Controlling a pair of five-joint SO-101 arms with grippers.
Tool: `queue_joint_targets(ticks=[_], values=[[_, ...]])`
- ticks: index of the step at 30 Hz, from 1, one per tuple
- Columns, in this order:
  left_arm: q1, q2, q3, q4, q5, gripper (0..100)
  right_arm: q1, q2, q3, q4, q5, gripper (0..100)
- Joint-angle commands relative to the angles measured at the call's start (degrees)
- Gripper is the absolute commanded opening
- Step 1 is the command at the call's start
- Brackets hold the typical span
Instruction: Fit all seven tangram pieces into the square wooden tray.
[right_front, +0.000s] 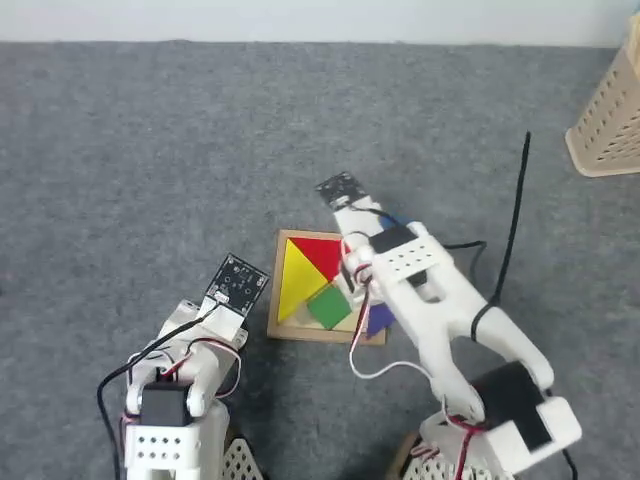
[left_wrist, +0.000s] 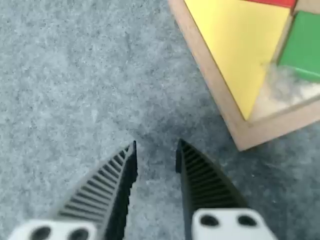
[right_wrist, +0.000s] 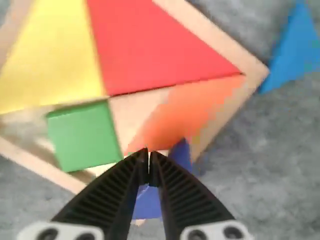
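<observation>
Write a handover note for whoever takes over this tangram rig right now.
Left pincer: open, over the carpet beside the tray.
Right pincer: shut, over the tray's corner above a purple piece.
In the tray: yellow triangle, red triangle, green square; an orange piece too, seating unclear.
Blue triangle lies on the carpet outside.
To do: seat the purple and blue pieces, check orange.

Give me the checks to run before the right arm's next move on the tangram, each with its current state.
1. Yellow triangle and red triangle lie flat in the tray: ok.
2. Green square seated squarely: cannot tell.
3. Orange piece fully inside the tray: cannot tell, blurred.
4. Blue triangle in the tray: not ok, it lies on the carpet outside.
5. Right gripper open for a grasp: not ok, shut.
6. Left gripper clear of the tray: ok, open over the carpet.
</observation>
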Motion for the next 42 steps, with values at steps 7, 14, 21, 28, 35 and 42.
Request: queue_joint_targets(ticks=[7, 14, 21, 28, 35, 42], values=[[-0.26, -1.23, -0.66, -0.09, 0.62, 12, 2.15, -10.59, -7.30, 1.71, -2.55, 0.6], [-0.26, -1.23, -0.66, -0.09, 0.62, 12, 10.77, -17.89, 4.84, 2.95, 0.44, 0.6], [-0.26, -1.23, -0.66, -0.09, 0.62, 12, 8.66, -10.51, 8.35, 2.59, 4.22, 0.6], [-0.26, -1.23, -0.66, -0.09, 0.62, 12, 2.33, -6.99, 8.09, 2.42, 4.13, 0.6], [-0.26, -1.23, -0.66, -0.09, 0.62, 12, -0.57, -6.99, 4.13, 4.62, 1.05, 0.6], [-0.26, -1.23, -0.66, -0.09, 0.62, 12, -0.75, -6.81, -0.26, 8.04, 1.05, 0.6]])
